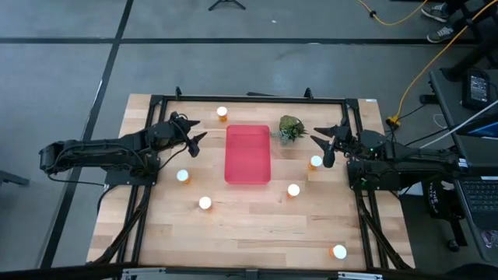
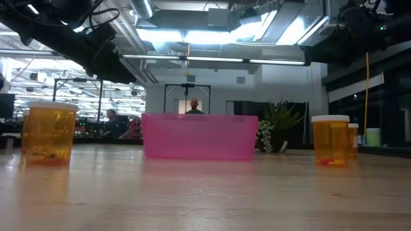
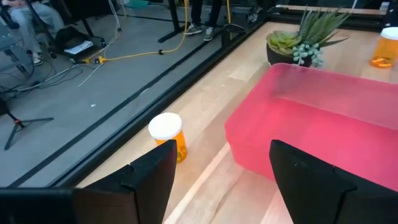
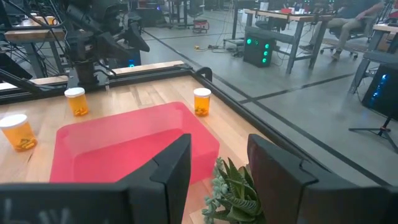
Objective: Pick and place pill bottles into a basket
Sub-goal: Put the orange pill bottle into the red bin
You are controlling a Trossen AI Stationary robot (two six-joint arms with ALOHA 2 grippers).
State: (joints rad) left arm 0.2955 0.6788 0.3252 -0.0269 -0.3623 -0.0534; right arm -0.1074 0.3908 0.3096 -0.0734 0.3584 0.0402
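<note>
Your left end effector (image 1: 196, 141) and right end effector (image 1: 321, 143) are hovering with fingers apart, holding nothing, flanking the basket (image 1: 247, 155) sitting mid-surface. Six pill bottles (image 1: 183, 176) are standing scattered on the wooden surface (image 1: 257, 222). A plant (image 1: 291, 128) is sitting beside the basket's far corner. No writing is readable.

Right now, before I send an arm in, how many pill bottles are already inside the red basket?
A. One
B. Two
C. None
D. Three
C. The high view shows the basket with nothing in it, and all six pill bottles, such as the one beyond its far end and the one on its right, stand on the table around it; both wrist views show its inside bare too.
</note>
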